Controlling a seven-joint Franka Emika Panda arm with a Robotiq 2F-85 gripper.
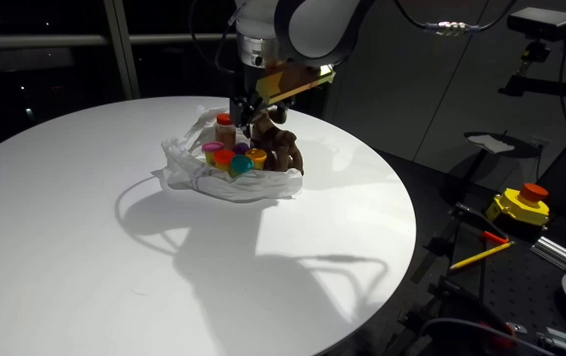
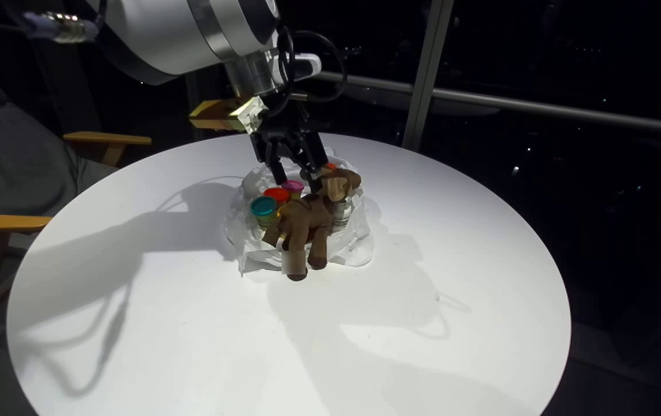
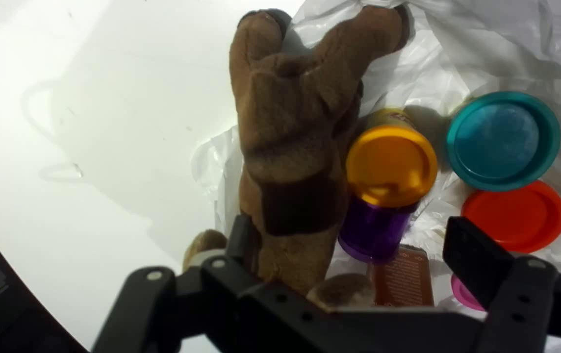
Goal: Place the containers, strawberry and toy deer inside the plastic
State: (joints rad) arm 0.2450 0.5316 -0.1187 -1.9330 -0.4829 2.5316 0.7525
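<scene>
- Pincer (image 3: 349, 238): jaws spread wide apart, one beside the toy deer (image 3: 293, 122), the other overlapping the red-lidded container (image 3: 521, 213) in the wrist view.
- Toy deer: at the edge of the plastic bag (image 1: 263, 186), one foot beyond it.
- Containers (image 3: 503, 139): grouped within the bag, the orange-lidded one (image 3: 392, 166) just beside the deer.
- Tabletop (image 2: 209, 335): round, white, beneath the bag.

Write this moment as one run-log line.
gripper: open, close to toy, contact unclear | toy: at edge of bag, ungripped | tubs, jar: on bag
</scene>
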